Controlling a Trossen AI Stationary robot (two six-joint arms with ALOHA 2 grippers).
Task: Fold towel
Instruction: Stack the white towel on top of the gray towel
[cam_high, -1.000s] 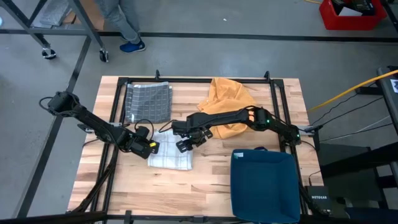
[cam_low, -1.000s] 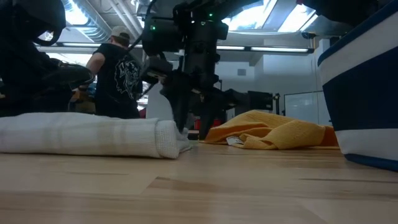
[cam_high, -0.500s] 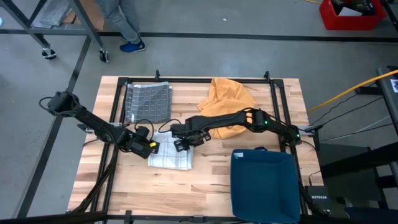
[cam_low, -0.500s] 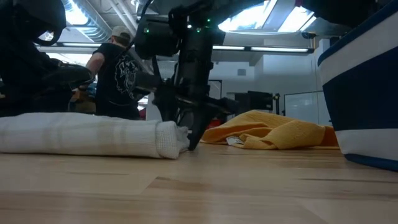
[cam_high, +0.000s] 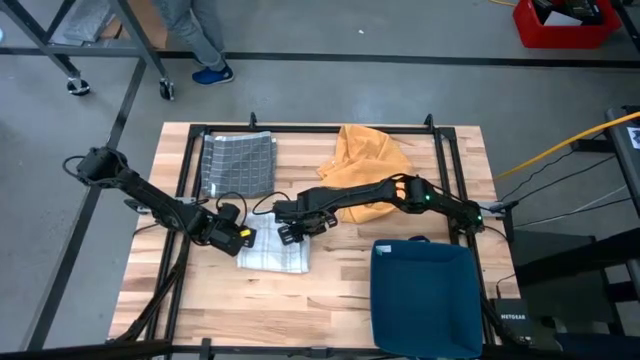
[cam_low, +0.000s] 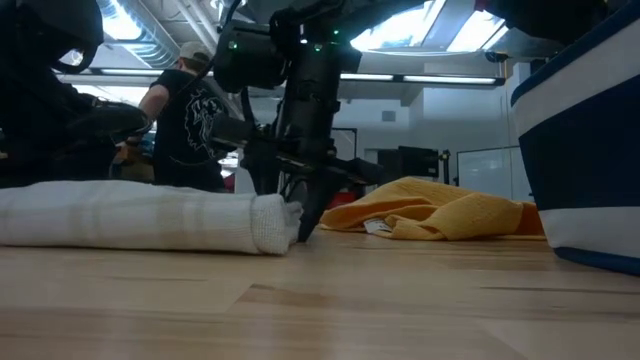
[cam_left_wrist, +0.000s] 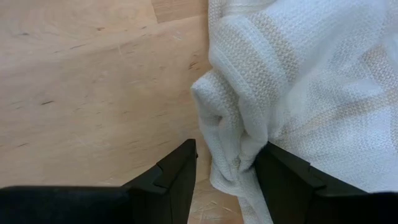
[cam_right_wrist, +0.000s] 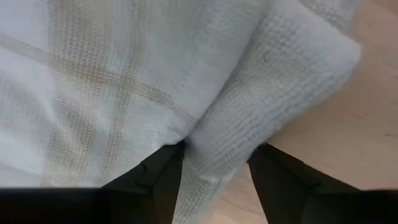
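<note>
**A:** What did each of your grippers have between its fingers?

**B:** My left gripper (cam_left_wrist: 225, 180) had its fingers part open around a bunched corner of the white towel (cam_high: 275, 248); a soft roll of cloth lay loose between them, low against the wooden table (cam_high: 330, 290); my right gripper (cam_right_wrist: 214, 177) was part open around a thick fold at the opposite edge of that towel, down at board level in the low view.

**A:** And where did the towel lie?

**B:** On the near middle of the table, between my two grippers, already doubled over; just beside it to the right stood the blue bin (cam_high: 425, 295); farther back lay the grey checked cloth (cam_high: 238, 165) and the orange cloth (cam_high: 368, 165), both well apart from my grippers.

**A:** How did you judge it would handle?

**B:** Light, limp and thick-woven, I reckoned; it would sag and bunch rather than hold a crease; corners and folded edges seemed the best hold, pinched through every layer so none slipped loose.
</note>
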